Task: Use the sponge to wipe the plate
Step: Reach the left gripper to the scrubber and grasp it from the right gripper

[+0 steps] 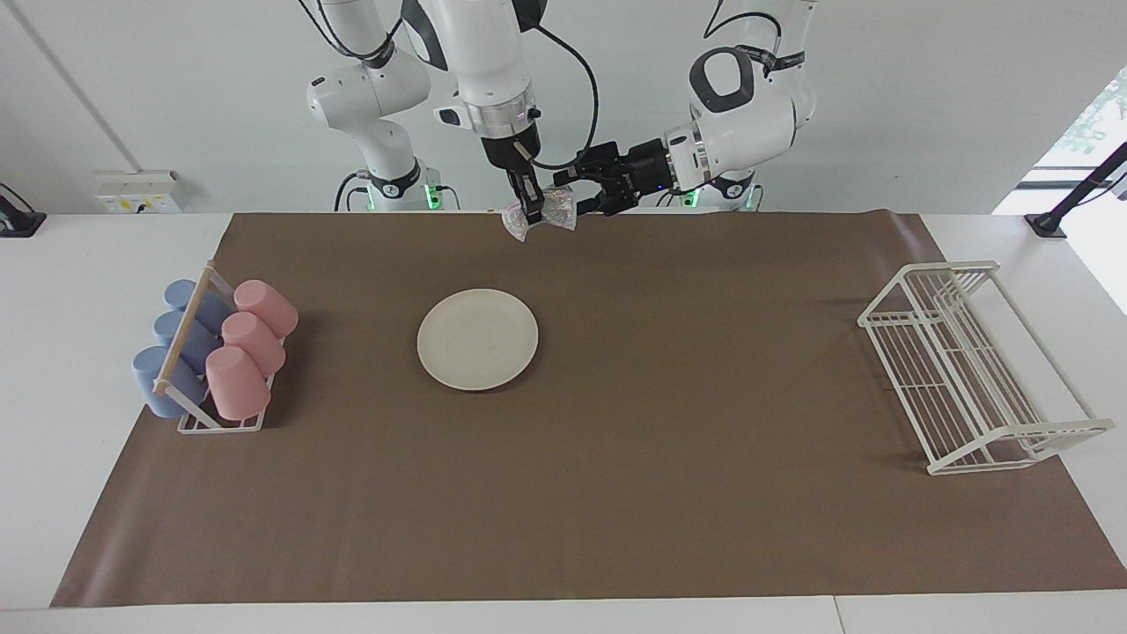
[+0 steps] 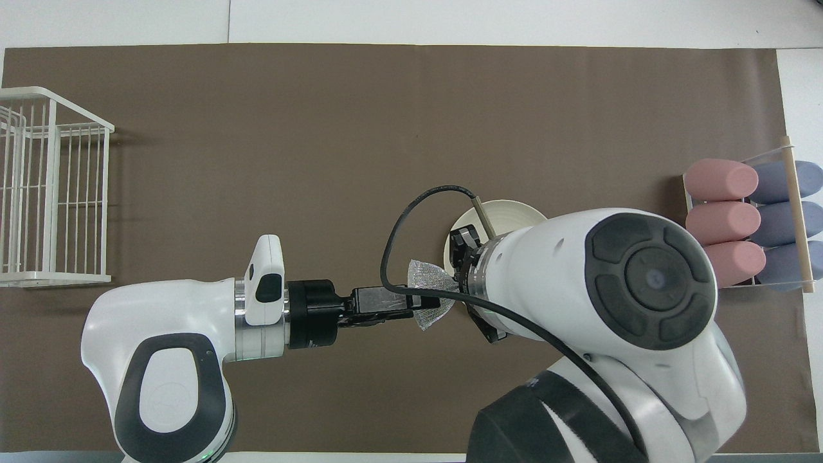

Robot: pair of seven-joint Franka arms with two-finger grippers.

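Presently, right end effector (image 1: 531, 214): up in the air over the middle of the brown mat (image 1: 616, 493), fingertips pinched on the middle of the sponge (image 1: 540, 212).
Sponge: silvery mesh pad, bunched at the grip and flaring out to both sides, clear of the counter (image 1: 53, 387).
Left end effector (image 1: 574, 191): level with the sponge, reaching in sideways from the left arm's end, fingers spread one above and one below the sponge's flared end; whether they touch it I cannot tell.
Plate (image 1: 477, 339): cream, flat on the mat, farther from the robots than the sponge.
Cup rack (image 1: 220, 423): pink and blue cups, at the right arm's end.
Wire rack (image 1: 973, 370): white, at the left arm's end.
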